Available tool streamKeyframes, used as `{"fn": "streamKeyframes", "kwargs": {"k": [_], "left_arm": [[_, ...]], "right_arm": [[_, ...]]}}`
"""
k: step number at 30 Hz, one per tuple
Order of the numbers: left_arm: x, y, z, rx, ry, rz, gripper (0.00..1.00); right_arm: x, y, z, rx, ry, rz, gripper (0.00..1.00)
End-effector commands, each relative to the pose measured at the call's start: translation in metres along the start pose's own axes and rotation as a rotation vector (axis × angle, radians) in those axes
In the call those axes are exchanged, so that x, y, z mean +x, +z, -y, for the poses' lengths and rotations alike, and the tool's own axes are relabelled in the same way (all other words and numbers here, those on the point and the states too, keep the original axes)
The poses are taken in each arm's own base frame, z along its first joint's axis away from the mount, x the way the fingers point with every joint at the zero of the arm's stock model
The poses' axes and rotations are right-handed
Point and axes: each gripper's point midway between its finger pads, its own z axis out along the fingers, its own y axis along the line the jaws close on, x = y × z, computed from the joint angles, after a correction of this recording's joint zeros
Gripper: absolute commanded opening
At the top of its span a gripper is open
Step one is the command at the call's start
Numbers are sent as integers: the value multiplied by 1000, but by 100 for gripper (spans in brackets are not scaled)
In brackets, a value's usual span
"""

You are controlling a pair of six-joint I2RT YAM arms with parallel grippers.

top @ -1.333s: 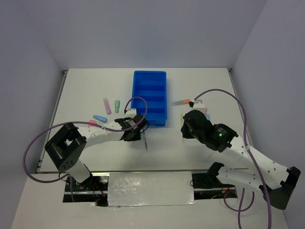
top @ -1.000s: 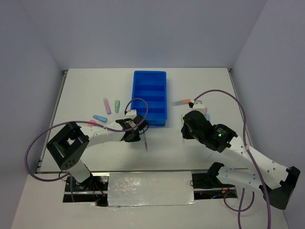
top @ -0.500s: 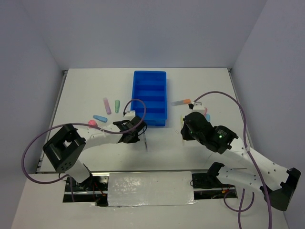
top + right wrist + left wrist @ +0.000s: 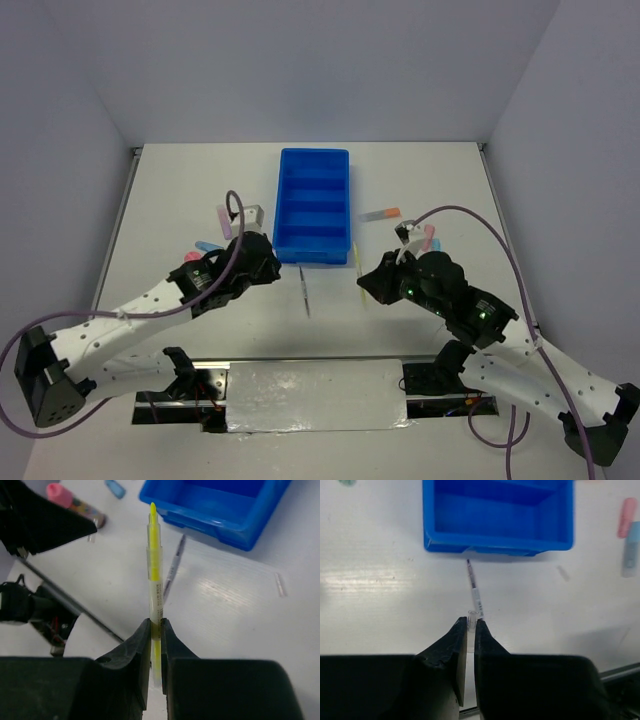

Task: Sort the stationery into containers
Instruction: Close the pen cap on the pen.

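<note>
The left claw (image 4: 471, 622) is closed on a small clear cap; the grey pen is laid on the table (image 4: 380, 590) before the tray (image 4: 497, 545). The yellow pen (image 4: 155, 565) is gripped by the right claw (image 4: 155, 623).

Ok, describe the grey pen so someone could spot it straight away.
Find the blue tray. Just off its near short end lies a thin grey pen, pointing at the tray. Unlike the yellow pen it is dark, and the markers nearby are short and chunky.
</note>
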Motion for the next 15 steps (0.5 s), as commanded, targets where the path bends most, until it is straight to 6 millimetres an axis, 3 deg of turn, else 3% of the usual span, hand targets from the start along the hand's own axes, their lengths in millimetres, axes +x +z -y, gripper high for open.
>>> {"fn": "streamKeyframes", "kwargs": {"k": [1,8,13,15], "left_arm": [[-45,-33,23,123,27,131,0],[-99,-87,55,298,31,270,0],[-122,-115,79,435,10,341,0],[-123,-123,88,500,0,347,0]], "right_arm": [[-20,-16,-52,-304,-50,113,0],[-12,-19,-68,-418,-45,105,0],[-5,-19,-84,-513,-30,96,0],[0,-18,-92,-528,-27,81,0]]}}
